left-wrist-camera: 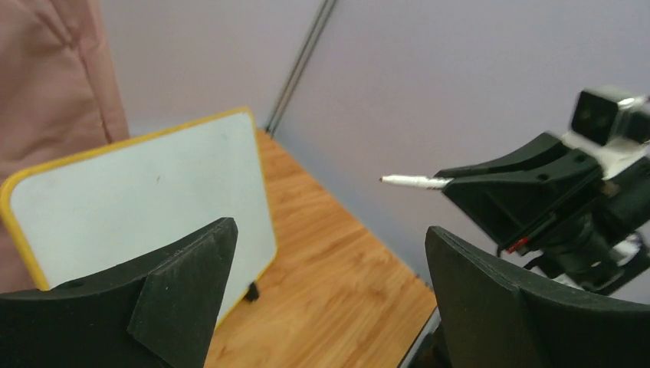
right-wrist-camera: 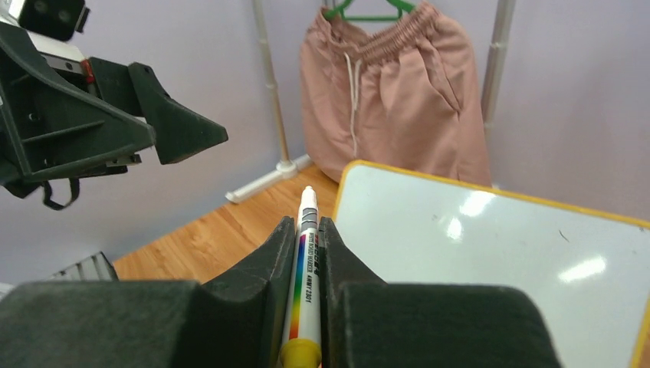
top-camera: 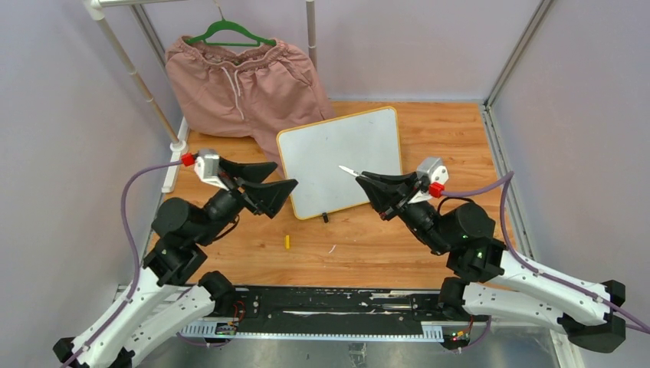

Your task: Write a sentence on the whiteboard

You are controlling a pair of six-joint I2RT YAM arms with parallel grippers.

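Above the table (top-camera: 368,245), in the top view, the whiteboard (top-camera: 341,161) is propped at centre, face blank, no sentence on it. The right gripper (top-camera: 366,180) hovers at its near right edge, jaws clamped on a marker (top-camera: 349,170) that points left over the board. The left gripper (top-camera: 283,178) hangs at the near left corner, jaws wide apart and empty. A small yellow piece (top-camera: 287,241), likely the cap, lies on the wood near the arms.

Left wrist view: open fingers (left-wrist-camera: 192,268) frame mostly bare wood, the whiteboard (left-wrist-camera: 146,199) at left, with the marker (left-wrist-camera: 414,182) poking in from the right, clear of the surface.

Right wrist view: the marker (right-wrist-camera: 304,268) sits straight between the pads, tip out, the board just right, pink shorts (right-wrist-camera: 398,92) hanging far behind.

So writing hasn't begun. Next, I'd judge, the tip must come down gently onto the far left of the board.
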